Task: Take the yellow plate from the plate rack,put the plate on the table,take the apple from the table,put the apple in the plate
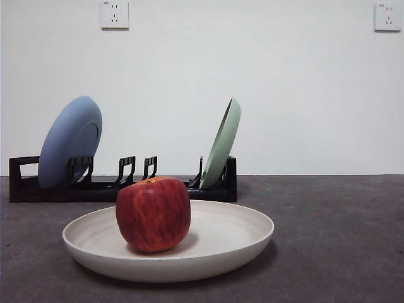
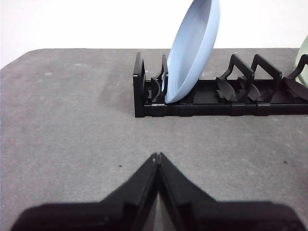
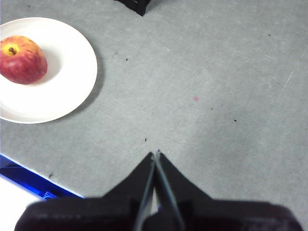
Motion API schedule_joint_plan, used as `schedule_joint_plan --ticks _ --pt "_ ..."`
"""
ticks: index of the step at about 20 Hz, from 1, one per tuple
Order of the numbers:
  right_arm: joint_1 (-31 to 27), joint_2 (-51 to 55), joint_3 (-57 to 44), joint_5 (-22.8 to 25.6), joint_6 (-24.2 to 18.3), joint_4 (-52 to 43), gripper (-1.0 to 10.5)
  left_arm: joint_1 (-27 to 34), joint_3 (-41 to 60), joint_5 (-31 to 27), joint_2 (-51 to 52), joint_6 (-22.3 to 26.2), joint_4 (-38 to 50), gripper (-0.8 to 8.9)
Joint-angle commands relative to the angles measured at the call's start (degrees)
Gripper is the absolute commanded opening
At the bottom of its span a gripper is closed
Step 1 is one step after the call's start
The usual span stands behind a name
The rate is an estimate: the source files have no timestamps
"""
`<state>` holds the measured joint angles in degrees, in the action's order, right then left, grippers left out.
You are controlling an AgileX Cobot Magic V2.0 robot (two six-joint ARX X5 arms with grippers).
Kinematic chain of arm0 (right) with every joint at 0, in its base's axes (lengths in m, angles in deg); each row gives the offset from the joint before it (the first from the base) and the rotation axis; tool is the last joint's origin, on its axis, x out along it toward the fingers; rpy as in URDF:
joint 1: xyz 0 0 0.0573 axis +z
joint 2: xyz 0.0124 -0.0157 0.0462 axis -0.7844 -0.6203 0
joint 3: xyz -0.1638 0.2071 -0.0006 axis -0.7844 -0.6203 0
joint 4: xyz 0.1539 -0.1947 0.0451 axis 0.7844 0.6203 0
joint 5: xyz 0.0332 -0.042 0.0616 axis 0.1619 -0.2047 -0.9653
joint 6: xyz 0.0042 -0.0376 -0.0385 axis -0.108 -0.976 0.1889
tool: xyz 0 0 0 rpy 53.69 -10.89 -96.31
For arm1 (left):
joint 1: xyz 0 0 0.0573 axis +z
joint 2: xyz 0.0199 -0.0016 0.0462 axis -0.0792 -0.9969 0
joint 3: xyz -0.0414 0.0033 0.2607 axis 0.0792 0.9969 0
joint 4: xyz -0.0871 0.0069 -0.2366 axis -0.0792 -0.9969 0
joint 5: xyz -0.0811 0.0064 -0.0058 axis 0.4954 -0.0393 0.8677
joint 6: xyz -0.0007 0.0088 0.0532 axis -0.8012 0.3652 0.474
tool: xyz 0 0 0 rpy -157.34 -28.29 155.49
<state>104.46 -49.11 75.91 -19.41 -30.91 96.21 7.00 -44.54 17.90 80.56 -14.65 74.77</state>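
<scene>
Nearest on the table point(image 1: 341, 240), the apple point(image 1: 153, 213) sits in the yellow plate point(image 1: 233, 237). Behind it, the plate rack point(image 1: 126, 188) holds a blue plate point(image 1: 66, 142) and a pale green plate point(image 1: 222, 142) upright. Both the left gripper point(image 2: 157, 156) and right gripper point(image 3: 156, 154) hover with jaws pressed together, holding nothing.

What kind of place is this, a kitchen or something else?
Probably a test bench, not a kitchen: a bare grey table against a blank wall with sockets, holding only a plate rack, two plates in it, and an apple on a yellow plate.
</scene>
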Motion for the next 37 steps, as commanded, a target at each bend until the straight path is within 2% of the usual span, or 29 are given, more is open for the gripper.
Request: schedule_joint_plan --ticks 1,10,12,14,15,18,20,21,24,26,32,35,37 --pt "0.07 -0.04 0.11 0.26 0.02 0.39 0.0 0.09 0.72 0.0 -0.2 -0.72 0.74 -0.01" --pt "0.07 -0.04 0.11 0.28 -0.55 0.35 0.0 0.09 0.72 0.0 -0.94 -0.74 0.74 -0.01" --pt "-1.73 0.9 0.11 1.73 -5.7 -0.31 0.0 0.09 0.72 0.0 -0.94 -0.74 0.74 -0.01" --pt "-6.19 3.72 -0.66 1.75 -13.75 -5.64 0.0 0.09 0.72 0.0 -1.09 -0.72 0.74 -0.01" --pt "-9.75 6.45 -2.29 -0.63 -17.68 -11.3 0.0 0.09 0.72 0.0 -1.2 -0.74 0.74 -0.01" --pt "-22.32 16.24 -12.85 -16.02 -27.08 -30.16 0.0 0.09 0.72 0.0 -1.46 -0.74 0.74 -0.01" --pt "-29.9 22.47 -24.22 -20.31 -33.16 -42.53 0.0 0.09 0.72 0.0 -1.7 -0.74 0.74 -0.01" --pt "-33.27 24.94 -30.32 -21.88 -34.38 -48.44 0.0 0.09 0.72 0.0 -1.81 -0.72 0.74 -0.01" --pt "-42.62 32.57 -47.87 -30.21 -32.72 -62.42 0.0 0.09 0.72 0.0 -1.88 -0.74 0.74 -0.01" --pt "-45.46 35.63 -53.42 -32.09 -32.79 -65.31 0.0 0.09 0.72 0.0 -1.9 -0.74 0.74 -0.01" --pt "-52.15 45.18 -65.13 -32.35 -32.13 -67.17 0.0 0.11 0.72 0.0 -1.9 -0.74 0.74 -0.01" --pt "-53.22 48.06 -68.3 -32.33 -28.65 -67.84 0.0 0.11 0.72 0.0 -1.9 -0.72 0.74 -0.01" --pt "-53.24 48.52 -69.94 -32.17 -24.28 -69.05 0.0 0.11 0.72 0.0 -1.9 -0.72 0.74 -0.01"
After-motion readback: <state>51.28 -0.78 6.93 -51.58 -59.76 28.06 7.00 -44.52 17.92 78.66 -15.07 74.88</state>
